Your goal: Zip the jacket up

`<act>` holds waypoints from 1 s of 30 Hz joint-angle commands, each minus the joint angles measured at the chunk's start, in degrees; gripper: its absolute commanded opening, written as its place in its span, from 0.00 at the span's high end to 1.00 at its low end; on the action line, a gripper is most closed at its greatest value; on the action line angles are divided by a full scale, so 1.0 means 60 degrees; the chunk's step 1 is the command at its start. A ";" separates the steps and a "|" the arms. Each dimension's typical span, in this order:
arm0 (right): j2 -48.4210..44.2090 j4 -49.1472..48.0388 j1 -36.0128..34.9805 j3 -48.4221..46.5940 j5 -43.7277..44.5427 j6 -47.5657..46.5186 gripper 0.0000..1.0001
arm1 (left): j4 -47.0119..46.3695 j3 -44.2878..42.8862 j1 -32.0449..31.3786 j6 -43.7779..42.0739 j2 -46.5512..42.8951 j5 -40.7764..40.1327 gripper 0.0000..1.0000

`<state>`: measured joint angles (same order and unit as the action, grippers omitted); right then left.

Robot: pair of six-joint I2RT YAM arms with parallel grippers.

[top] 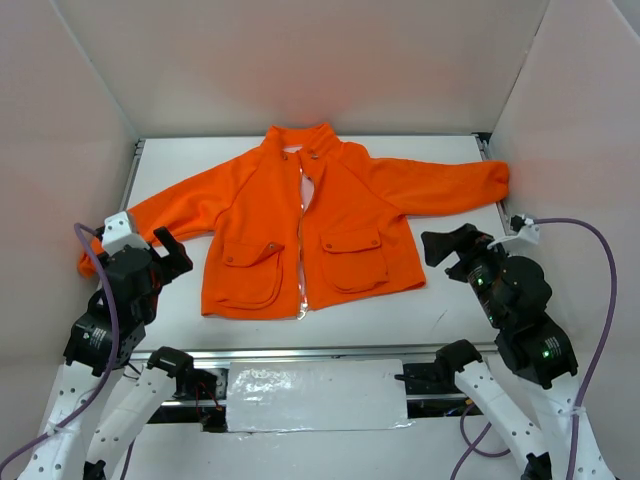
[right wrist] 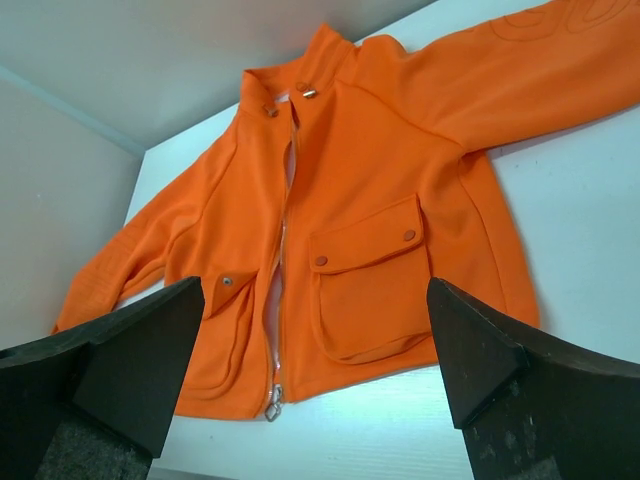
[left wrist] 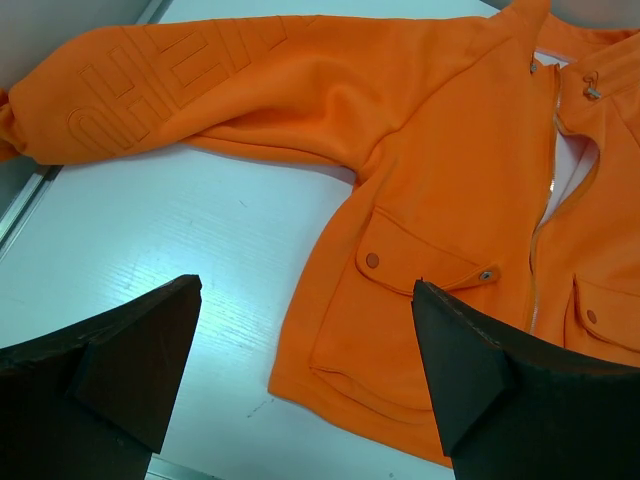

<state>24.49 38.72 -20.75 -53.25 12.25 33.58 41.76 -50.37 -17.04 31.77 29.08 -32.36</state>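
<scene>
– Jacket (top: 300,225) lies flat on its back in the middle of the white table (top: 440,300), collar at the far side, hem towards us, both sleeves spread out sideways.

– And the zipper (top: 302,250)? We see it run down the centre between the two flapped pockets. The front gapes near the collar and shows pale lining.

– Yes, and from the right wrist view the pull tab (right wrist: 272,405) sits right at the hem, lying flat. We cannot tell whether the two halves are properly joined there.

– Hands?

– The left gripper (top: 172,255) hangs off the jacket's left side, near the sleeve end, fingers spread wide and holding nothing. The right gripper (top: 450,255) is just beside the other edge of the hem, also wide open and empty.

– So what do we worry about?

– Mostly the fleece. If we pull the tab with nobody pinning the hem, we judge the whole jacket will slide and bunch instead of closing. The tab is small and flat, so our fingers may slip off or pinch cloth with it. Fabric caught in the slider would jam us.
</scene>
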 commanded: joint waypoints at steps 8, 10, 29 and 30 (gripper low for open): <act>0.0137 -0.1102 -0.0057 0.0115 -0.1552 -0.0133 0.00 | -0.0294 -0.0204 -0.0002 0.0081 0.0251 -0.0188 0.01; 0.0458 -0.1515 -0.0057 0.0379 -0.2418 -0.0075 0.00 | -0.0338 -0.0204 -0.0002 0.0052 0.0207 -0.0173 0.01; 1.1822 -0.7361 -0.3690 -0.0570 -0.5396 0.1112 0.24 | -0.0485 -0.0101 0.0012 -0.0094 0.0295 0.0236 0.01; 1.2029 -0.7376 -0.3704 -0.0674 -0.5411 0.1083 0.24 | -0.0485 -0.0101 0.0012 -0.0109 0.0324 0.0309 0.01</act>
<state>94.52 0.62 -42.70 -52.42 -20.34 40.80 41.69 -50.37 -17.04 31.68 30.59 -31.68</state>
